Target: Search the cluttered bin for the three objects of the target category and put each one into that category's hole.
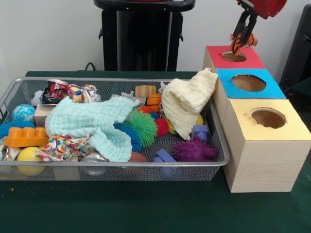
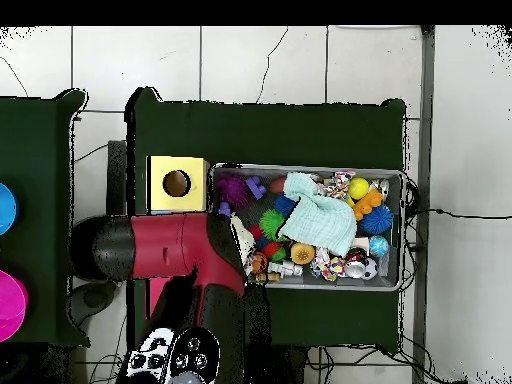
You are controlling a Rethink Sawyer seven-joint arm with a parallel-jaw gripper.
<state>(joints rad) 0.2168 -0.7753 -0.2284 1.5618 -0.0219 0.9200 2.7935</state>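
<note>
Gripper (image 1: 243,40) hangs at top right of front view, closed on an orange toy (image 1: 239,42) w/ dark stripes, right above the red box (image 1: 233,57) hole. Blue box (image 1: 249,83) & yellow box (image 1: 268,127) sit next in the row, each nearer the camera than the gripper. Bin (image 1: 112,164) lies below & left of gripper, well apart, packed w/ clutter: mint cloth (image 1: 95,127), cream cloth (image 1: 187,99) draped on the rim side closest to gripper, green spiky ball (image 1: 143,127), purple spiky toy (image 1: 193,150). Overhead view: arm (image 2: 170,250) covers the red & blue boxes; gripper hidden there.

Two cloths (image 1: 97,127) blanket much of the bin (image 1: 121,80).
</note>
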